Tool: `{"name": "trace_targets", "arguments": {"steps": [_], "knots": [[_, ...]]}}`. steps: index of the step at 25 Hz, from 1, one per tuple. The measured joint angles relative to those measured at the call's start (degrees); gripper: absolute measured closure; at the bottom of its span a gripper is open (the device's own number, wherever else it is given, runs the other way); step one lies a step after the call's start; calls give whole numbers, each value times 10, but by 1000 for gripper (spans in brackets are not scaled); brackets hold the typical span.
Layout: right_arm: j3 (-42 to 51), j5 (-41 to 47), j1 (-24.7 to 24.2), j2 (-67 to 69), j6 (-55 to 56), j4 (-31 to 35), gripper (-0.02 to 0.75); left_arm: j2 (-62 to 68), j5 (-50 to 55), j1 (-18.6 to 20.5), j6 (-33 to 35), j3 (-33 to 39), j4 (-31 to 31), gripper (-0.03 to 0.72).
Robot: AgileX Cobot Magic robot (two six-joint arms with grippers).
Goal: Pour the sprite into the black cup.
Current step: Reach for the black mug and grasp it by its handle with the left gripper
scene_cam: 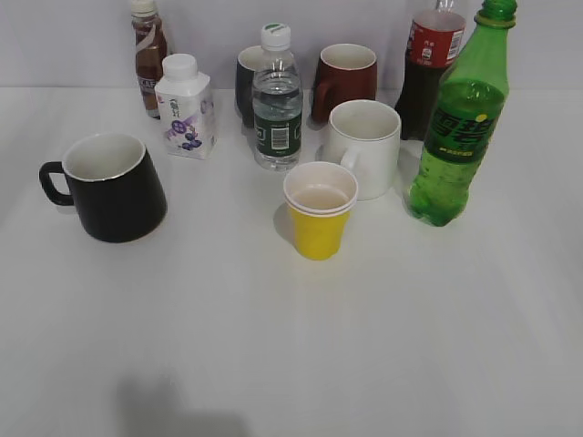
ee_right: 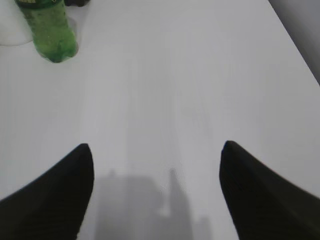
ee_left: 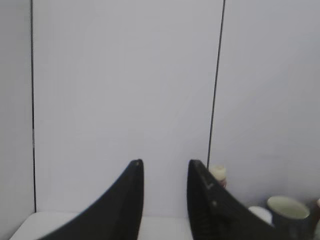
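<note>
yellow cup [scene_cam: 319,218] between sprite [scene_cam: 460,127], black cup [scene_cam: 109,187]

A plain white table [scene_cam: 273,364] carries everything. Far left stand a brown drink bottle [scene_cam: 148,55] and a white carton [scene_cam: 186,106]. A glossy black mug [scene_cam: 109,187] sits at left. In the middle: a clear water bottle [scene_cam: 276,100], a yellow paper cup [scene_cam: 319,211], a white mug [scene_cam: 364,146]. Behind are a dark mug [scene_cam: 246,82], a dark red mug [scene_cam: 346,80] and a cola bottle [scene_cam: 428,73]. The tall green plastic bottle [scene_cam: 460,127] stands right.
</note>
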Motion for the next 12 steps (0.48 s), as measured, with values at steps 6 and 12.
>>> {"name": "trace_targets", "arguments": {"steps": [6,12], "knots": [[0,0,0,0,0,0,150,210,-181,0,0,57,40,445],[0,0,0,0,0,0,150,439,-336,-3,0,123,61,427]]}}
